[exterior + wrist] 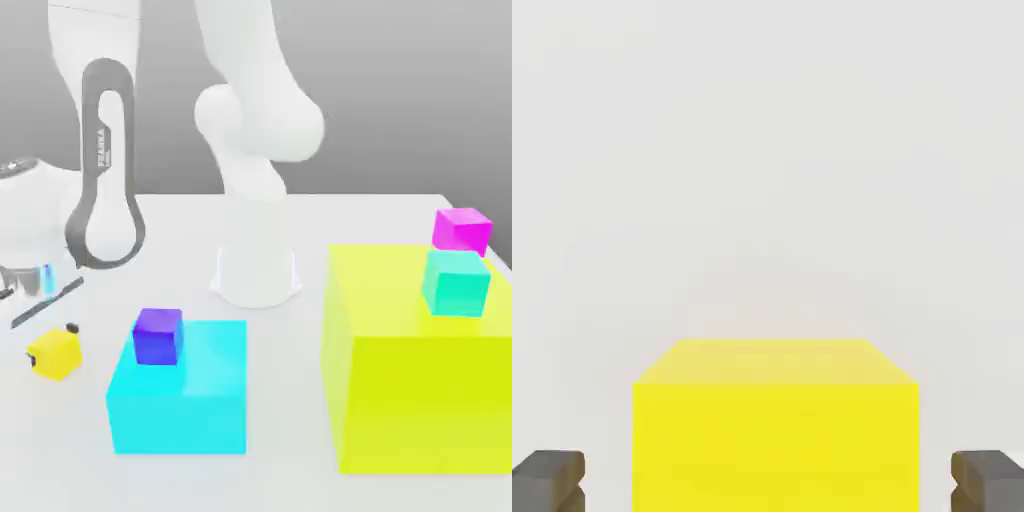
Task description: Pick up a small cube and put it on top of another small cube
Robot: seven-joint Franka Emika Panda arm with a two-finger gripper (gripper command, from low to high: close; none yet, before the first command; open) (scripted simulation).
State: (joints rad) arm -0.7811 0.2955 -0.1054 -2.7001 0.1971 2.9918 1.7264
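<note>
The white bench (400, 205) carries smooth, flat-coloured blocks. Largest is the huge yellow block (415, 400) at the exterior view's right, with a teal cube (456, 283) on top and a magenta cube (462, 230) behind. Next comes a cyan block (185, 395) bearing a purple cube (158, 336). The small yellow cube (55, 355) sits on the bench at the left, between the dark fingers (550, 480) of the tool (768, 482), which stand slightly apart from its sides, not gripping.
</note>
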